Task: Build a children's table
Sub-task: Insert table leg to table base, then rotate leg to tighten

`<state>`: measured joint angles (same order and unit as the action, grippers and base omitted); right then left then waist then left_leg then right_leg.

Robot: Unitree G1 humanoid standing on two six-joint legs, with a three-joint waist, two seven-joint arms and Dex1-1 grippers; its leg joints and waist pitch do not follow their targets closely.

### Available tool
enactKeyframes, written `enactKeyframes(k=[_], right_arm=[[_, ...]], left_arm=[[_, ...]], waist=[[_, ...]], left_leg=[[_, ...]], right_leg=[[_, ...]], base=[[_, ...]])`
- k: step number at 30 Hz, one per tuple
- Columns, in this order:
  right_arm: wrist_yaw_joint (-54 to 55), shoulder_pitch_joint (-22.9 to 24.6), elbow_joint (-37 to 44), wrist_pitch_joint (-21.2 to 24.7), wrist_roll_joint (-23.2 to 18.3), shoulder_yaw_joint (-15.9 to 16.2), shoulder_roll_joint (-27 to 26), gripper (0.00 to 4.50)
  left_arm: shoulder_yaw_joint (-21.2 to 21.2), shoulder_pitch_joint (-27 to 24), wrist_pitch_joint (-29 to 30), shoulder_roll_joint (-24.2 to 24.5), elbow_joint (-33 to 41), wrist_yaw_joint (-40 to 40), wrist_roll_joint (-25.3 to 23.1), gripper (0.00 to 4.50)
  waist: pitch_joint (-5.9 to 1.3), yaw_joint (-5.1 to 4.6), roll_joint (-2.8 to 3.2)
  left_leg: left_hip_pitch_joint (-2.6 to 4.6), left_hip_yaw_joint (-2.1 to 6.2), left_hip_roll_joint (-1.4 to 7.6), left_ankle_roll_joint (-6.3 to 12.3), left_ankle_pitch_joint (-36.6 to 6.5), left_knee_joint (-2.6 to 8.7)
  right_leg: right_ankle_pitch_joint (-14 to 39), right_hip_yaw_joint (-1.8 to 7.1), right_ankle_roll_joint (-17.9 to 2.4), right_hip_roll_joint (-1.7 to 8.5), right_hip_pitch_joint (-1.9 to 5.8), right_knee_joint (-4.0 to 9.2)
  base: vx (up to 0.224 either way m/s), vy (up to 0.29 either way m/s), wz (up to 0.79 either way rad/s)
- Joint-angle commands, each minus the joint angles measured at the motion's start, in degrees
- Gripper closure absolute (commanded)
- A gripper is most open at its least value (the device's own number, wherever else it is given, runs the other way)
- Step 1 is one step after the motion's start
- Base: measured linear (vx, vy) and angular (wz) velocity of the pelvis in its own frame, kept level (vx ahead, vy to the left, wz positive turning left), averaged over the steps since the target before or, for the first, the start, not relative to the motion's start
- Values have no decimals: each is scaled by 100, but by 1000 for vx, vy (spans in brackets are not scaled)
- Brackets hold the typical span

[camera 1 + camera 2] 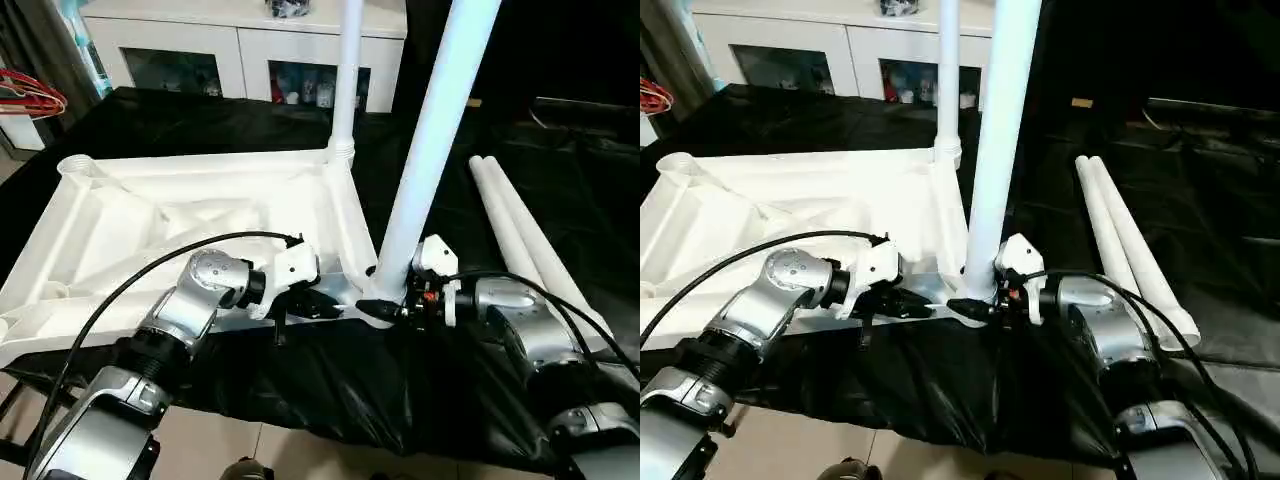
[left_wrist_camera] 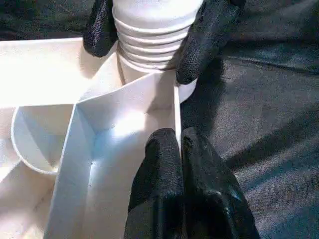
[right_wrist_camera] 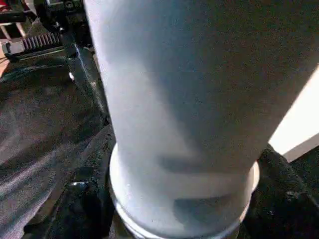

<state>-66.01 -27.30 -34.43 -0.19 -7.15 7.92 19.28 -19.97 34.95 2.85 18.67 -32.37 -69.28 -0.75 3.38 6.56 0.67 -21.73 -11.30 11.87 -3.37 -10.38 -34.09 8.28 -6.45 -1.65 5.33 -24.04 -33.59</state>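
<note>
The white table top (image 1: pixel 150 215) lies upside down on a black cloth, ribs facing up. One leg (image 1: pixel 347 90) stands upright in its far right corner socket. A second leg (image 1: pixel 430 140) leans slightly in the near right corner socket. My right gripper (image 1: pixel 385 305) is shut on this leg's ribbed base, one black finger (image 2: pixel 209 35) on each side. My left gripper (image 1: pixel 325 303) is shut, and its fingertips (image 2: pixel 164 164) rest against the top's rim just beside that socket. Two loose legs (image 1: pixel 525 235) lie side by side on the cloth at the right.
A white cabinet (image 1: pixel 240 50) with glass-fronted compartments stands behind the work. Red hangers (image 1: pixel 30 95) show at the far left. The black cloth (image 1: pixel 330 390) hangs over the near edge. Black cables loop over both forearms.
</note>
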Motion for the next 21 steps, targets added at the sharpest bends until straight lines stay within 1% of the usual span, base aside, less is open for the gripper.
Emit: enactKeyframes(k=[1, 2, 3, 5, 6, 7, 8, 9, 10, 11, 12, 13, 14, 15, 16, 18, 19, 20, 21], right_arm=[[204, 54, -75, 241, 14, 85, -147, 173], [415, 22, -171, 261, 30, 25, -229, 173], [415, 22, -171, 261, 30, 25, -229, 173], [1332, -183, -626, 327, 80, -239, -526, 173], [1670, -262, -791, 350, 91, -336, -627, 173], [2300, -424, -1114, 347, 125, -487, -796, 173], [2398, -446, -1157, 350, 131, -509, -821, 173], [3049, -602, -1458, 325, 164, -632, -1012, 173], [3178, -632, -1517, 319, 171, -655, -1050, 173], [3601, -731, -1700, 283, 198, -714, -1177, 173], [3971, -828, -1865, 270, 216, -766, -1310, 173], [3971, -828, -1865, 270, 216, -766, -1310, 173], [4134, -875, -1929, 235, 222, -787, -1392, 173], [4216, -901, -1964, 176, 229, -794, -1443, 173], [4331, -961, -2069, -44, 299, -780, -1558, 173], [4329, -972, -2091, -90, 303, -787, -1591, 173], [4222, -1012, -2171, -169, 220, -866, -1652, 117], [4082, -1011, -2165, -161, 165, -893, -1653, 117], [3991, -1012, -2164, -156, 135, -910, -1650, 103]], left_arm=[[18, 77, -171, -211, 72, 189, 50, 450], [44, 95, -144, -266, 32, 328, 24, 450], [44, 95, -144, -266, 32, 328, 24, 450], [121, 180, -4, -456, -104, 810, -65, 450], [146, 211, 37, -522, -152, 978, -100, 450], [189, 294, 206, -654, -256, 1358, -196, 450], [196, 308, 235, -675, -273, 1419, -213, 450], [275, 423, 488, -871, -419, 1932, -298, 450], [291, 445, 536, -911, -449, 2034, -314, 450], [360, 527, 681, -1054, -559, 2391, -346, 450], [440, 619, 804, -1204, -693, 2769, -372, 450], [440, 619, 804, -1204, -693, 2769, -372, 450], [475, 665, 835, -1271, -770, 2933, -386, 450], [478, 687, 823, -1297, -812, 2995, -403, 450], [470, 734, 745, -1346, -915, 3126, -488, 450], [452, 741, 680, -1349, -934, 3133, -519, 450], [429, 725, 636, -1363, -929, 3111, -558, 450], [378, 691, 519, -1335, -888, 2996, -572, 450], [344, 669, 439, -1317, -860, 2917, -579, 450]], waist=[[-426, -19, 11], [-413, -30, 9], [-407, -36, 10], [-385, -74, 1], [-359, -109, 10], [-366, -150, 8], [-360, -207, 6], [-366, -218, 1], [-361, -264, 9], [-363, -276, 15], [-369, -312, 10], [-374, -325, 9], [-376, -330, 13], [-379, -330, 9], [-388, -321, 21], [-394, -327, 20], [-395, -322, 22], [-402, -313, 40], [-401, -316, 35]], left_leg=[[130, 88, 209, 213, -1375, 410], [135, 94, 204, 171, -1474, 423], [142, 96, 201, 148, -1520, 424], [157, 108, 186, 65, -1663, 440], [188, 121, 168, -15, -1851, 448], [222, 138, 163, -85, -1935, 440], [215, 148, 148, -106, -1947, 439], [200, 157, 147, -90, -1933, 443], [197, 159, 149, -88, -1923, 447], [198, 162, 144, -107, -1934, 440], [213, 160, 133, -97, -1959, 433], [205, 158, 126, -43, -1950, 430], [191, 148, 122, 30, -1938, 428], [186, 144, 120, 54, -1926, 426], [193, 144, 122, 76, -1915, 424], [182, 144, 132, 94, -1888, 434], [185, 136, 134, 113, -1883, 433], [181, 138, 145, 123, -1860, 437], [177, 134, 149, 129, -1855, 441]], right_leg=[[1659, 308, -1121, 359, 331, 382], [1869, 308, -1062, 365, 336, 406], [1965, 311, -1033, 370, 331, 418], [2293, 311, -937, 380, 324, 461], [2694, 289, -845, 389, 311, 512], [2965, 282, -747, 407, 299, 541], [3076, 266, -684, 391, 301, 569], [3094, 257, -645, 397, 328, 572], [3101, 253, -636, 393, 302, 581], [3107, 240, -618, 386, 305, 581], [3098, 228, -616, 381, 301, 601], [3056, 221, -617, 381, 308, 619], [2980, 227, -619, 375, 309, 622], [2944, 232, -622, 376, 305, 623], [2896, 232, -647, 380, 299, 614], [2754, 237, -697, 373, 310, 600], [2643, 249, -740, 369, 308, 589], [2496, 258, -810, 375, 316, 564], [2421, 262, -834, 367, 320, 559]], base=[[0, 0, 0], [0, 0, 0], [0, 0, 0], [0, 0, 0], [0, 0, 0], [0, 0, 0], [0, 0, 0], [0, 0, 0], [0, 0, 0], [0, 0, 0], [0, 0, 0], [0, 0, 0], [0, 0, 0], [0, 0, 0], [0, 0, 0], [0, 0, 0], [0, 0, 0], [0, 0, 0], [0, 0, 0]])
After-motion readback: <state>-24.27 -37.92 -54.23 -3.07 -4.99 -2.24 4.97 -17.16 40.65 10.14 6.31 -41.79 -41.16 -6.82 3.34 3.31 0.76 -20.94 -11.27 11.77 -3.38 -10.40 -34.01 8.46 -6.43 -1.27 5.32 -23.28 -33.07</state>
